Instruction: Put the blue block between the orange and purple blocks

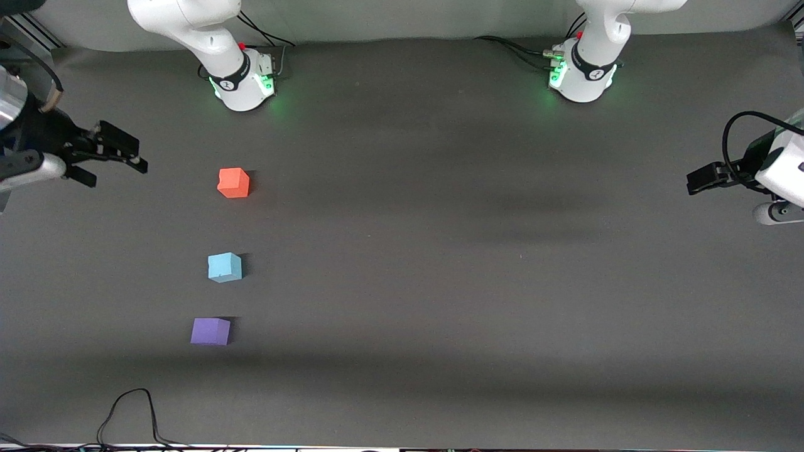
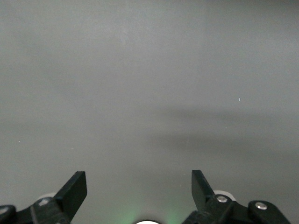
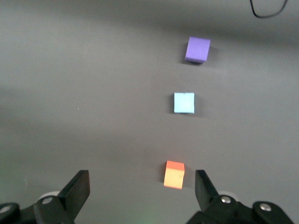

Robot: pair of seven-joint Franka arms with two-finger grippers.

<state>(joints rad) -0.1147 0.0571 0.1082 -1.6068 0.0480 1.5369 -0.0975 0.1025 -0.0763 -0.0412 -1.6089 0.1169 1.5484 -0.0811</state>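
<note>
The blue block (image 1: 224, 267) is a small, plain cube that looks light and a bit soft, like foam, with dull sides that should not slip. It looks easy to hold: a tool could pinch it on two flat sides that face away from each other, near the middle, so it does not tip. It would likely not break if it dropped. The blue block sits on the bench (image 1: 440, 251), and it is already between the other two: the orange block (image 1: 233, 182) is farther from the front camera than the blue block, and the purple block (image 1: 210, 331) is nearer to that camera than the blue block. All three stand apart in a loose line, so the job looks done or close to done. The bench is a flat, dark grey mat, and there is wide bare room around the blue block toward the left arm's end. The right tool (image 1: 116, 160) hangs over the bench near the orange block, open wide and holding nothing. The left tool (image 1: 697, 181) waits far from the blue block at the left arm's end, open and holding nothing too.
</note>
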